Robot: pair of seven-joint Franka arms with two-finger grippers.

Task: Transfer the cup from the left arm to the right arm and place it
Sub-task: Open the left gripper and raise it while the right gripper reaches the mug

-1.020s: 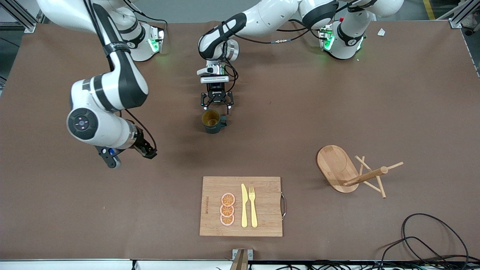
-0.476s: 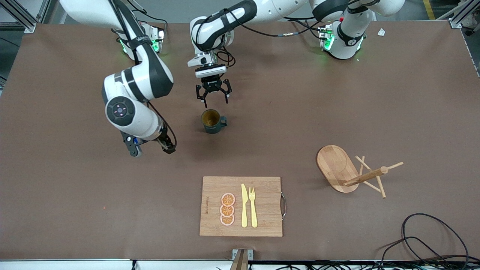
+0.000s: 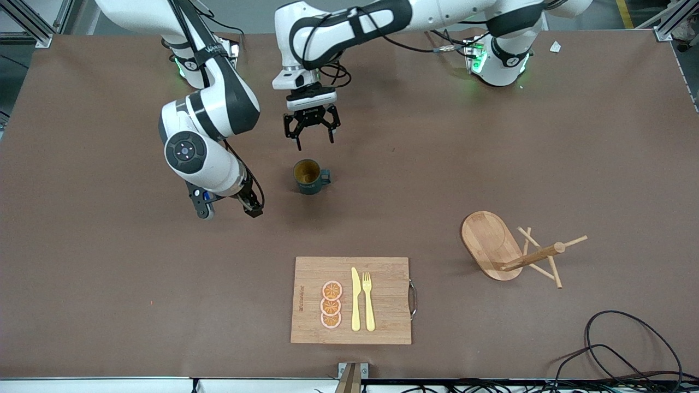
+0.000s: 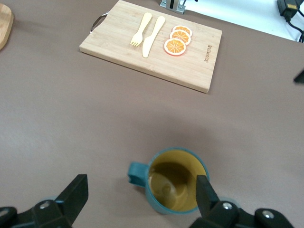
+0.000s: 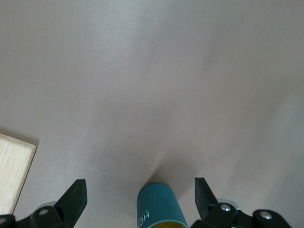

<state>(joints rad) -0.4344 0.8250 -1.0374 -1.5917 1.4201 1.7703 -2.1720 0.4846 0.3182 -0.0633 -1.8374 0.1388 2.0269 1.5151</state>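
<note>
The dark teal cup (image 3: 309, 176) with a yellow inside stands upright and free on the brown table, its handle toward the left arm's end. My left gripper (image 3: 309, 131) hangs open above the table, just beside the cup toward the robots' bases. In the left wrist view the cup (image 4: 173, 186) sits below the open left gripper (image 4: 141, 190), close to one fingertip. My right gripper (image 3: 251, 207) is raised and open, beside the cup toward the right arm's end. The right wrist view shows the cup (image 5: 159, 208) between the tips of the right gripper (image 5: 140, 192), apart from both.
A wooden cutting board (image 3: 390, 300) with orange slices (image 3: 331, 304), a yellow knife and a fork (image 3: 368, 301) lies nearer the front camera. A wooden mug tree (image 3: 508, 248) stands upright toward the left arm's end. A black cable (image 3: 617, 349) lies at that front corner.
My left gripper has risen from the cup and drawn back toward the bases. My right arm has swung in toward the cup. The cup has not moved.
</note>
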